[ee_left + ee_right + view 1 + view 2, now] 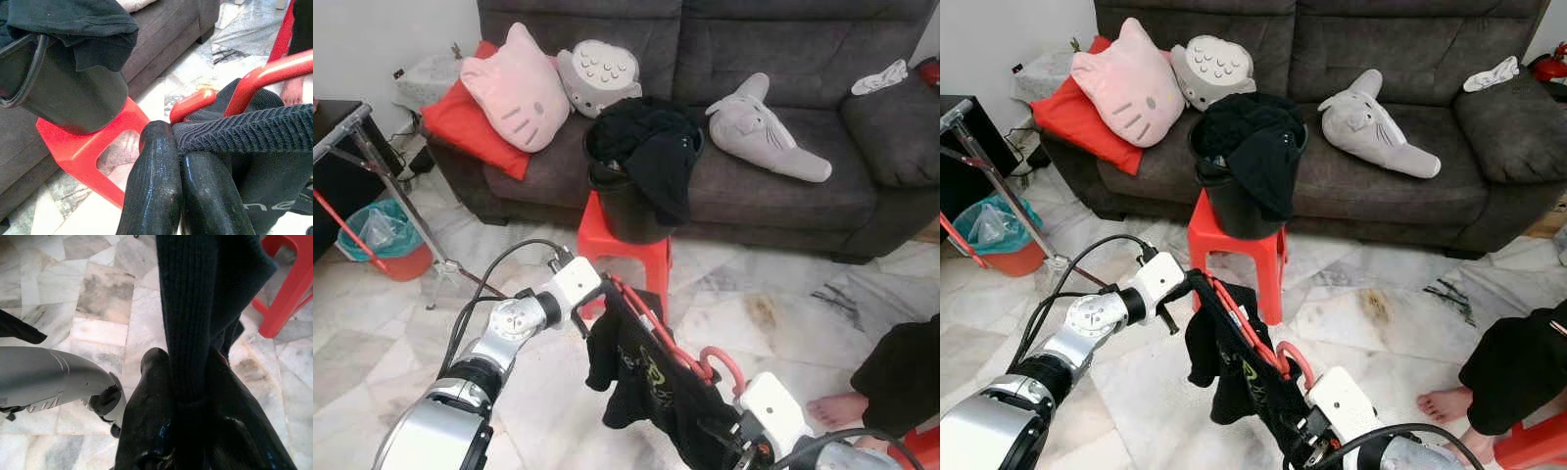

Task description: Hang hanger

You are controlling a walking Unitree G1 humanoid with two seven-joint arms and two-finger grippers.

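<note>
one red hanger carrying one black shirt, green print unreadable, hanging between both hands | left hand pinching shirt's knit edge | right hand pinching shirt | one red stool behind, four cushions on sofa

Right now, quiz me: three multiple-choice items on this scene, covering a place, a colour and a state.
1. Where does the black bucket stand?
A. on the red stool
B. on the sofa
C. on the floor

2. What colour is the hanger?
A. blue
B. red
C. white

3. What is the left end effector doing?
A. hanging open
B. gripping the bucket
C. pinching the black garment

Answers: 1 A, the bucket sits atop the stool; 2 B, its bar and hook are red; 3 C, fingers closed on knit fabric.
</note>
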